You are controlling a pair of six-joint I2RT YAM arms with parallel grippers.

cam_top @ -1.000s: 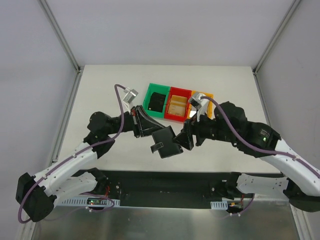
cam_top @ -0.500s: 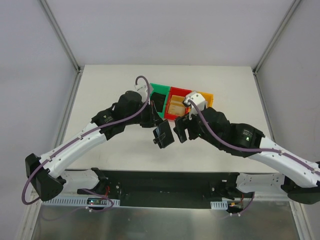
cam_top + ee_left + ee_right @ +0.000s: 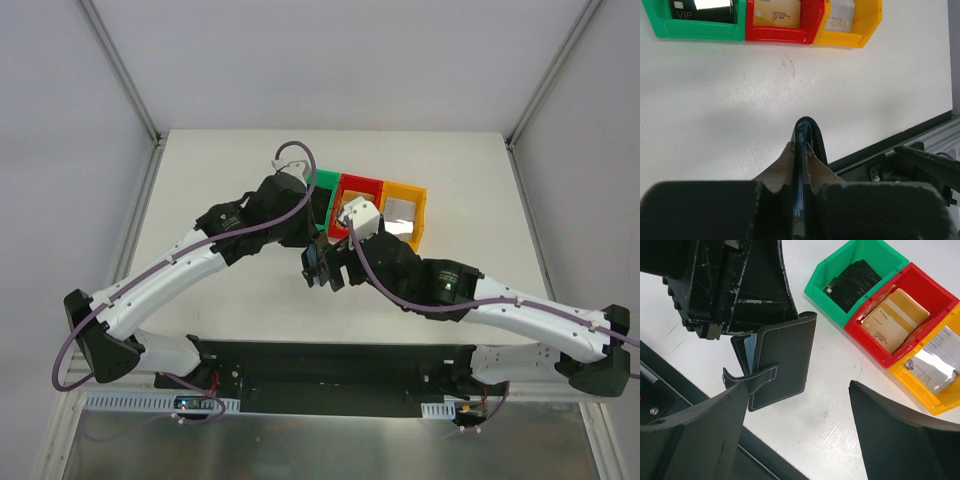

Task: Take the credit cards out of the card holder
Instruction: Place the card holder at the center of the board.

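My left gripper (image 3: 801, 150) is shut on the black card holder (image 3: 810, 131) and holds it edge-on above the table, blue-grey lining showing between the flaps. In the right wrist view the card holder (image 3: 782, 360) hangs from the left gripper (image 3: 725, 285), folded, its closure tab loose. My right gripper (image 3: 797, 387) is open and empty, its jaws set wide just in front of the holder. From above, both grippers meet at the holder (image 3: 318, 262). A black card (image 3: 852, 280), a tan card (image 3: 895, 315) and a silver card (image 3: 935, 365) lie in bins.
Green bin (image 3: 825, 270), red bin (image 3: 862, 337) and yellow bin (image 3: 905, 382) stand in a row at the back middle of the table. They also show in the left wrist view as the green bin (image 3: 695, 31), red bin (image 3: 775, 36) and yellow bin (image 3: 852, 39). The table's black front rail (image 3: 320, 360) is close below.
The left arm has reached farther back with the card holder, which now looks folded. The right gripper has swung left up to the holder.
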